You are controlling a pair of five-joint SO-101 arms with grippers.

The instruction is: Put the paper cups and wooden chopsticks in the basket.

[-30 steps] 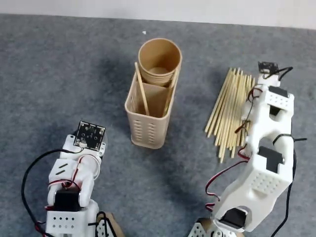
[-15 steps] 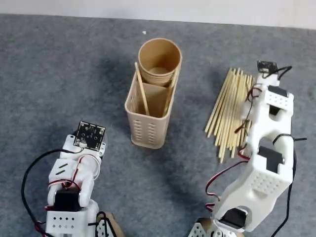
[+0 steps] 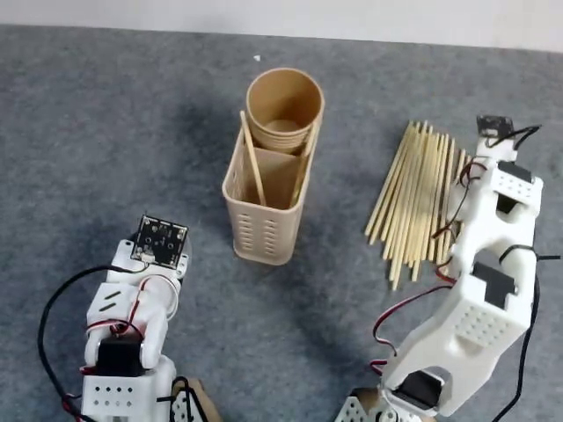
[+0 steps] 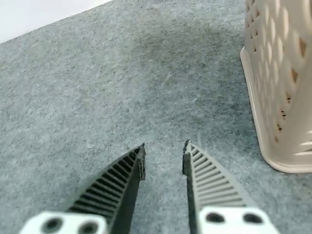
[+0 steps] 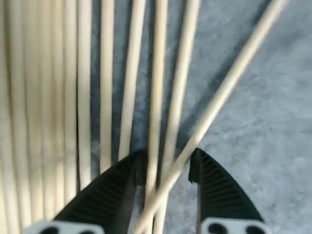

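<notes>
Wooden and pale, the loose chopsticks (image 3: 413,202) lie fanned on the right side of the table (image 3: 106,132), well apart from the basket (image 3: 264,224). The right tool (image 5: 165,168) sits low over the right edge of that bundle. Its jaws are released and straddle two or three sticks, one of which lies slantwise across the others. Nothing is clenched yet.

In the middle of the table the basket stands upright. The paper cups (image 3: 284,101) are nested in its far compartment. A few stowed chopsticks (image 3: 253,160) lean against the walls of its near compartment.

I judge the cup half of the job done, since no cup is left on the table. The chopstick half has barely begun, as most of the sticks remain in the bundle. It will take many more trips, and the sticks are thin and close together, so picking out just one looks fiddly.

The left tool (image 4: 163,156) hangs at the near left over bare table, close to the basket's perforated wall. Its jaws are parted with nothing between them.
</notes>
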